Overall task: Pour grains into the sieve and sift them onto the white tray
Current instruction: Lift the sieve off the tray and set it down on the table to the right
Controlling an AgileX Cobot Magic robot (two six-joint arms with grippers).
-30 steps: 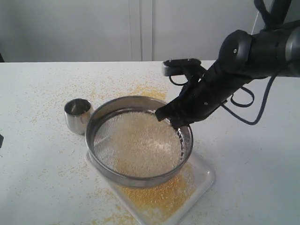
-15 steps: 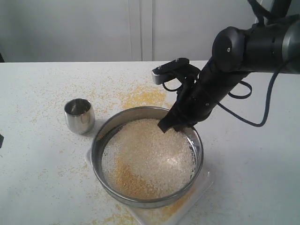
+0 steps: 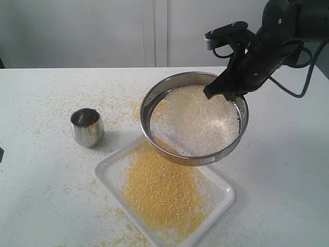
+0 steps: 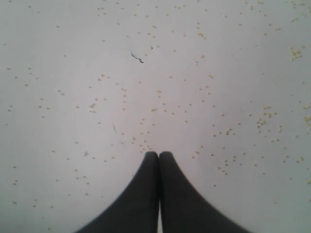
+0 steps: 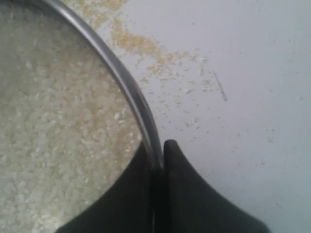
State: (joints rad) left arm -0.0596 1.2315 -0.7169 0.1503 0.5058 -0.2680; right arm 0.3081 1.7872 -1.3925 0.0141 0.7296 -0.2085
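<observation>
The round steel sieve (image 3: 194, 154) hangs tilted in the air, behind and to the right of the white tray (image 3: 222, 186), with its front edge above the tray's back part. My right gripper (image 3: 222, 94) is shut on the sieve's right rim (image 5: 127, 85). Whitish rice-like grains (image 3: 198, 116) lie on the mesh; close up, these whitish grains (image 5: 53, 131) fill the sieve. A heap of fine yellow meal (image 3: 162, 188) covers the tray. My left gripper (image 4: 159, 154) is shut on nothing, above the bare tabletop; it does not show in the exterior view.
A small shiny steel cup (image 3: 87, 126) stands upright on the table left of the tray. Yellow meal and stray grains (image 3: 149, 103) are scattered over the white tabletop around the tray and behind it.
My right gripper has lifted the sieve off the tray and carried it back and to the right, tilting it. The yellow meal heap on the tray is now uncovered.
</observation>
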